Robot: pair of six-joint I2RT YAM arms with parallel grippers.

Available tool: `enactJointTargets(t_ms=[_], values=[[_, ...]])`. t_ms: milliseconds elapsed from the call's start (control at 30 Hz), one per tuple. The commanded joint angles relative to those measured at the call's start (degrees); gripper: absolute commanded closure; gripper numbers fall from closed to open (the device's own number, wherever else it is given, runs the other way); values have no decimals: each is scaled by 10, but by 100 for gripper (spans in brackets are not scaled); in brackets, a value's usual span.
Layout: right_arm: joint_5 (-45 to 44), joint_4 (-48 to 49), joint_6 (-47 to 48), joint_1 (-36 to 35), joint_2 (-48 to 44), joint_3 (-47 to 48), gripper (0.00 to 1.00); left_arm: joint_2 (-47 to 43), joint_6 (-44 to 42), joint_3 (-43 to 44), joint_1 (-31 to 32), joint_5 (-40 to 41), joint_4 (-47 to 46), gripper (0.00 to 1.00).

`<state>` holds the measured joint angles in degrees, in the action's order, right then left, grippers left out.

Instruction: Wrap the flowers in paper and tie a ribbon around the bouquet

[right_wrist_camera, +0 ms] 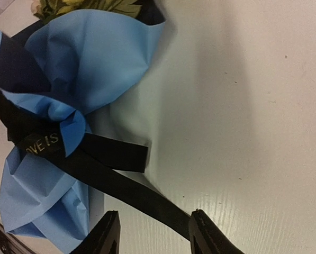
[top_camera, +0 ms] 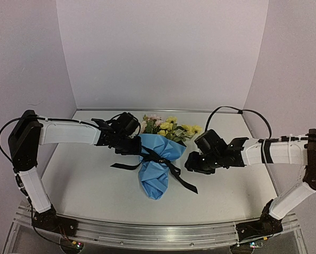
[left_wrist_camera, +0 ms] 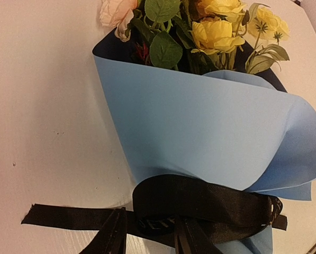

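The bouquet (top_camera: 156,166) is lying in the middle of the worktop (top_camera: 83,190), its flowers (top_camera: 171,128) pointing toward the far edge and the crumpled end of the paper (top_camera: 155,182) pointing toward the near edge. The ribbon (top_camera: 156,157) is circling the paper's waist in a knot, one tail trailing toward the left edge and a longer one running toward the near right corner. The left gripper (top_camera: 131,145) is hovering at the bouquet's left side by the knot. Its fingers (left_wrist_camera: 111,233) are standing partly apart over the ribbon, and I cannot tell whether they are touching it. The right gripper (top_camera: 196,165) is sitting low just right of the bouquet, its fingers (right_wrist_camera: 107,235) spread wide and gripping nothing, the long ribbon tail showing on the worktop between them.
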<state>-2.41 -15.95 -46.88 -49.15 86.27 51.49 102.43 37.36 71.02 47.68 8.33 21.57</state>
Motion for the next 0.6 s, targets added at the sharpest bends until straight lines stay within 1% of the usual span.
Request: enactJointTargets(t_ms=[0,133,333,467,567], values=[[7,25,62,-34,34,48,48,3,0,1,2,4,1,67],[0,47,83,-51,54,47,45,7,-1,1,2,0,-4,70],[-25,54,119,-78,97,63,44,7,-5,0,2,-3,-8,71],[-37,53,122,-91,132,77,44,9,-4,0,2,-5,-10,71],[-62,50,118,-95,150,86,43,10,-4,-1,2,-7,-10,71]])
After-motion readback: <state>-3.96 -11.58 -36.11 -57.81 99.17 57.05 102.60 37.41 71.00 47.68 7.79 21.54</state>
